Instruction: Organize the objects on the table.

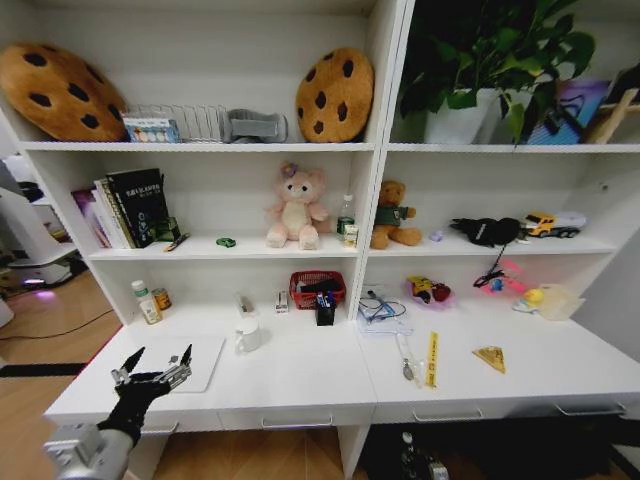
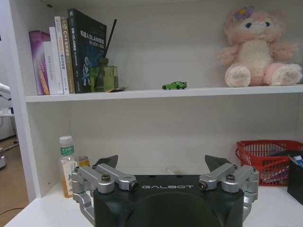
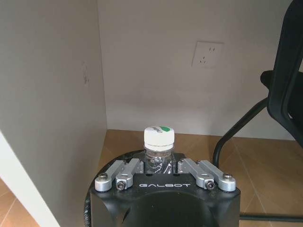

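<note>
In the lower left of the head view, the left gripper (image 1: 152, 372) reaches up from the bottom edge on a black forearm, poised over the front left corner of the desk (image 1: 300, 375). Its fingers (image 1: 132, 362) stand well apart, with nothing between them. It sits at the near edge of the silver laptop (image 1: 195, 362), which lies closed and flat on the desk top; contact cannot be told.

In the left wrist view the same gripper (image 2: 161, 163) fills the bottom of the frame, level and pointed at the shelving, dark fingertips spread wide. A tiny green toy car (image 2: 174, 85) stands on the shelf in the middle of that frame, between a row of books (image 2: 66, 52) at upper left and a pink plush (image 2: 258, 47) at upper right. A small bottle with a green label (image 2: 66, 163) stands on the desk at lower left, and a red basket (image 2: 265, 158) sits at lower right.

In the right wrist view, the right gripper (image 3: 158, 163) is low above a wooden floor (image 3: 255, 165), beside a white panel. Its fingers are closed around a small clear bottle (image 3: 159, 146) with a white cap, held upright in the centre of the frame.
</note>
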Tool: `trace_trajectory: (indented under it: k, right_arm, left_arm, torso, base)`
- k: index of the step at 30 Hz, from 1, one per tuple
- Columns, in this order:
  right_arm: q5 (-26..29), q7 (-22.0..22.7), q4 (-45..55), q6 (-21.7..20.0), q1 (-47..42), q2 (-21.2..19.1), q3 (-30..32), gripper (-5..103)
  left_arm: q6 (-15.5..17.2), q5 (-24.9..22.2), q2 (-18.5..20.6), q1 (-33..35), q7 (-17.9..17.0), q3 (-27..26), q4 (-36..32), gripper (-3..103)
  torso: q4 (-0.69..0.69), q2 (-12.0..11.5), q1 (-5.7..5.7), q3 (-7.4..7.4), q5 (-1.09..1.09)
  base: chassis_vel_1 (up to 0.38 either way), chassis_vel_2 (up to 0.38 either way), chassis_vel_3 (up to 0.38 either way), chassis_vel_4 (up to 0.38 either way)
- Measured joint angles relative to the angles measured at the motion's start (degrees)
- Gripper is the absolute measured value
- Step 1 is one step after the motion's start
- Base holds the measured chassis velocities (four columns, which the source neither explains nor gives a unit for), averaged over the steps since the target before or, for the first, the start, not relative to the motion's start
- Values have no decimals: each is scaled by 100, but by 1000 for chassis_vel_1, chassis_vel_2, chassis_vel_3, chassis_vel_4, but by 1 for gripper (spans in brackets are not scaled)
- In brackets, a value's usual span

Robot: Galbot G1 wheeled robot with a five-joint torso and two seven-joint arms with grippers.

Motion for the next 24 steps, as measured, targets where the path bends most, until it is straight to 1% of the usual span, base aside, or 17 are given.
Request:
trace_trajectory:
  k: [2, 8, 9, 10, 11, 13, 14, 15, 16, 18, 19, 20, 21, 22, 23, 24]
  right_arm:
    - [-79, 11, -114, 143, 80, 26, 68, 26]
    - [-90, 25, -156, 194, 97, 55, 118, 26]
    - [-87, 34, -116, 182, 81, 61, 131, 27]
    - [-91, 40, -84, 171, 59, 62, 135, 33]
    - [-91, 40, -84, 171, 59, 62, 135, 33]
    - [-88, 45, -33, 171, -1, 57, 145, 44]
    - [-88, 45, -33, 171, -1, 57, 145, 44]
    - [-81, 45, -11, 175, -33, 49, 151, 49]
    - [-81, 45, -11, 175, -33, 49, 151, 49]
    - [-75, 47, 117, 281, -190, 2, 168, 60]
    - [-75, 47, 117, 281, -190, 2, 168, 60]
    - [-98, 136, 444, 287, -440, -55, 161, 65]
    - [-189, 482, 711, 291, -680, -87, 150, 71]
    - [-229, 695, 868, 337, -826, -97, 149, 71]
    - [-229, 695, 868, 337, -826, -97, 149, 71]
    - [-251, 1116, 1522, 399, -1326, -136, 159, 82]
  left_arm:
    - [0, 0, 0, 0, 0, 0, 0, 100]
    - [0, 0, 0, 0, 0, 0, 0, 100]
    - [0, 0, 0, 0, 0, 0, 0, 100]
    - [0, 0, 0, 0, 0, 0, 0, 100]
    - [0, 0, 0, 0, 0, 0, 0, 100]
    - [0, 0, 0, 0, 0, 0, 0, 100]
    - [0, 0, 0, 0, 0, 0, 0, 100]
    - [0, 0, 0, 0, 0, 0, 0, 100]
    - [0, 0, 0, 0, 0, 0, 0, 100]
    - [0, 0, 0, 0, 0, 0, 0, 100]
    - [0, 0, 0, 0, 0, 0, 0, 100]
    - [0, 0, 0, 0, 0, 0, 0, 100]
    - [0, 0, 0, 0, 0, 0, 0, 100]
    - [0, 0, 0, 0, 0, 0, 0, 100]
    - [0, 0, 0, 0, 0, 0, 0, 100]
    - [0, 0, 0, 0, 2, 0, 0, 100]
  torso:
    - [0, 0, 0, 0, 1]
    - [-1, 1, 0, 0, 1]
    - [-1, 1, 0, 0, 1]
    - [0, 1, 0, 0, 1]
    - [0, 1, 0, 0, 1]
    - [0, 1, 0, -1, 1]
    - [0, 1, 0, -1, 1]
    - [0, 1, -1, -1, 1]
    - [0, 1, -1, -1, 1]
    - [1, 1, -1, -1, 2]
    - [1, 1, -1, -1, 2]
    - [1, 1, 0, -1, 2]
    - [1, 1, -1, -1, 1]
    - [1, 1, -1, -1, 0]
    - [1, 1, -1, -1, 0]
    - [-4, 1, -1, -1, 5]
  base:
    - [0, 0, 0, 0]
    - [0, 0, 0, 0]
    - [0, 0, 0, 0]
    - [0, 0, 0, 0]
    - [0, 0, 0, 0]
    - [0, 0, 0, 0]
    - [0, 0, 0, 0]
    - [0, 0, 0, 0]
    - [0, 0, 0, 0]
    - [0, 0, 0, 0]
    - [0, 0, 0, 0]
    - [0, 0, 0, 0]
    - [0, 0, 0, 0]
    - [0, 0, 0, 0]
    - [0, 0, 0, 0]
    - [0, 0, 0, 0]
